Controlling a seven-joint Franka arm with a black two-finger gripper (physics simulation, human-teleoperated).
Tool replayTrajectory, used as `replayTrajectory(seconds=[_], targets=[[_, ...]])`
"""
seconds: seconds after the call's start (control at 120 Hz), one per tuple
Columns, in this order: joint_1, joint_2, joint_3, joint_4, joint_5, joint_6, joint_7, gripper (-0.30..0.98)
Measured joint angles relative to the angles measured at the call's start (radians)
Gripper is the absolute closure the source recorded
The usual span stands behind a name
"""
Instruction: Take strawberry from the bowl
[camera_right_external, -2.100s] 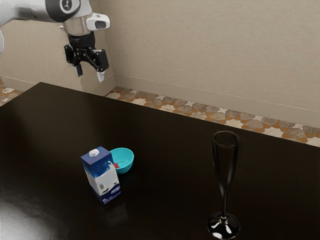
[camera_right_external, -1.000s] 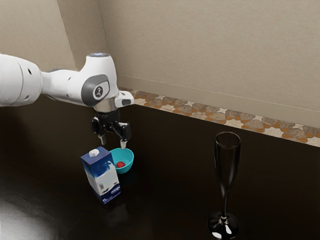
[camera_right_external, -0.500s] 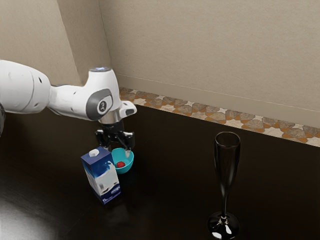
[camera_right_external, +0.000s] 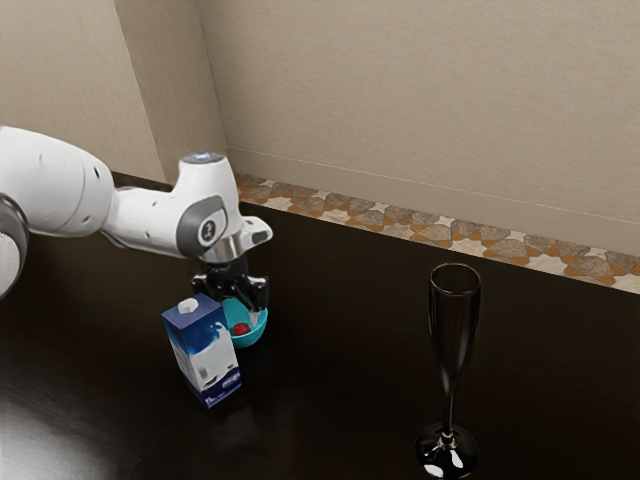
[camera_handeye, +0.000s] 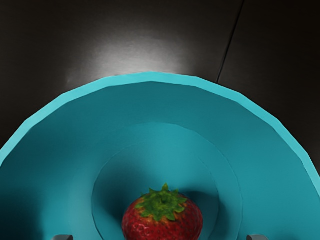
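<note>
Arm (camera_right_external: 65, 185): white, smooth, rounded segments. Wrist housing (camera_right_external: 205, 185): white; grey rounded panel (camera_right_external: 203, 228), 1 circular marking. Cap (camera_right_external: 203, 157): bluish-grey disc. Collar (camera_right_external: 224, 246): silvery band. Side block (camera_right_external: 254, 228): white, grey-faced. Gripper (camera_right_external: 238, 308): black, angular, 2 fingers, pale-tipped.

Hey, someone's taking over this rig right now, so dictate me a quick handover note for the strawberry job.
Gripper: open, down at the bowl, its fingertips apart on either side of the strawberry, not touching it.
Strawberry: in the bowl, leafy top up.
Nearby: blue and white carton standing beside the bowl, nearer the exterior camera; tall dark glass upright toward the exterior view's right.
Done: gripper is lined up over the strawberry.
Left: close on the strawberry, then lift it out of the bowl.
</note>
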Motion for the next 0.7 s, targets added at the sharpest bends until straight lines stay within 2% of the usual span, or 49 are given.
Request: replayTrajectory(seconds=[0.408, 0.7], targets=[[0.002, 0.029, 0.000, 0.006, -0.004, 0.022, -0.022, 0.35], [0.003, 0.044, 0.000, 0.015, -0.008, 0.026, -0.030, 0.38]])
